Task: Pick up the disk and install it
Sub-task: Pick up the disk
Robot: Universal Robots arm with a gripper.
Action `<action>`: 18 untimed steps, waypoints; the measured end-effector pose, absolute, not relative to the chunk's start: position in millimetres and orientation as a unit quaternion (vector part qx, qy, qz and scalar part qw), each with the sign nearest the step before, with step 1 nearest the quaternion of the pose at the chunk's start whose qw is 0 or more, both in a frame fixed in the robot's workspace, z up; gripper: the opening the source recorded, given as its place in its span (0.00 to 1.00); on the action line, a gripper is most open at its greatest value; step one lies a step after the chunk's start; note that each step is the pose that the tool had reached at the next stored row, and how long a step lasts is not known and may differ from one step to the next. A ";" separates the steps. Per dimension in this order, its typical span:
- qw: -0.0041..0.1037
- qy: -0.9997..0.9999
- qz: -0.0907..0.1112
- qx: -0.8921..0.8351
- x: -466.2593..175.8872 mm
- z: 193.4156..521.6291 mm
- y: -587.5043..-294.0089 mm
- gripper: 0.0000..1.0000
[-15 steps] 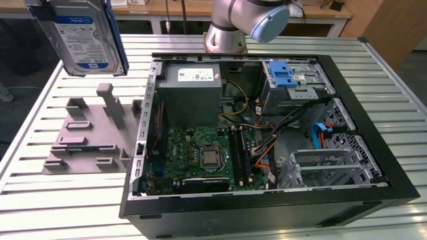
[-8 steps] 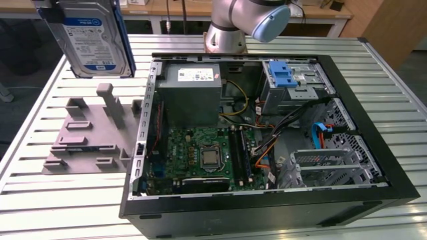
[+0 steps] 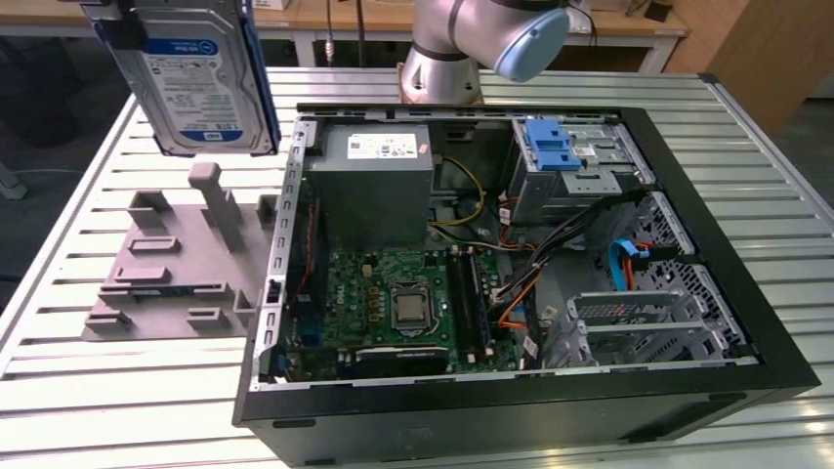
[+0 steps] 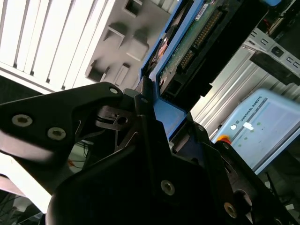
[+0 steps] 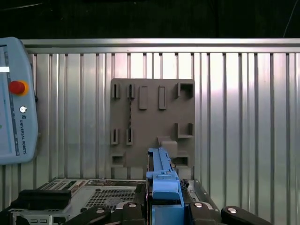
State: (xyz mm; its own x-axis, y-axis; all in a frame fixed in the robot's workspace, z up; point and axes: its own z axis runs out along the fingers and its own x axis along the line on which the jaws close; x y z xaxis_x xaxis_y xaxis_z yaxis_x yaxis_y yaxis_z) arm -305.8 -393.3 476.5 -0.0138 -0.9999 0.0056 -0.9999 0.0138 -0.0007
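Gripper (image 4: 161, 110): clenched on the disk (image 3: 195, 73), its black fingers (image 4: 146, 122) pinching the blue frame from both sides (both wrist views showed that grip).
Disk: hung upright in the air at the exterior view's upper left, its label side facing that camera and the blue frame running down its edges. In the second wrist view its green circuit side showed past the fingers.
Disk's place: outside the case (image 3: 521, 391), on the exterior view's left of it, raised above the fixture (image 3: 176, 259) and clear of it.
Fixture: a grey slab with raised posts and slots, flat on the table (image 3: 117, 391), just beside the case's wall.
Case: black, lying on its side with the panel off, its interior open upward.
Inside the case: a grey power supply (image 3: 378, 181) at the far end, a green board (image 3: 391, 303) nearer, and a metal cage (image 3: 593, 171) with a blue part on top toward the exterior view's right. Cables ran between them.
Arm (image 3: 482, 39): rose at the case's far side in the exterior view.
Pendant (image 5: 14, 103): a pale blue unit with a red button, seen against the table in the first wrist view, apart from the fixture.
Table: slatted metal, under the case and the fixture.
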 end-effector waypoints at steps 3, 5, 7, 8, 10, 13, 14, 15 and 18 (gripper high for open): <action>0.002 -0.712 0.002 0.702 -298.8 476.5 -395.9 0.36; 0.002 -0.712 0.002 0.702 -294.4 476.5 -397.7 0.36; 0.002 -0.712 0.002 0.702 -290.1 476.6 -399.4 0.36; 0.002 -0.712 0.002 0.702 -287.9 476.6 -400.2 0.36; 0.002 -0.712 0.002 0.702 -283.5 476.5 -401.9 0.36; 0.002 -0.712 0.002 0.702 -277.1 476.5 -404.5 0.36; 0.002 -0.712 0.002 0.702 -275.0 476.5 -405.4 0.36; 0.002 -0.712 0.002 0.702 -272.9 476.5 -406.3 0.36; 0.002 -0.712 0.002 0.702 -266.5 476.6 -408.9 0.36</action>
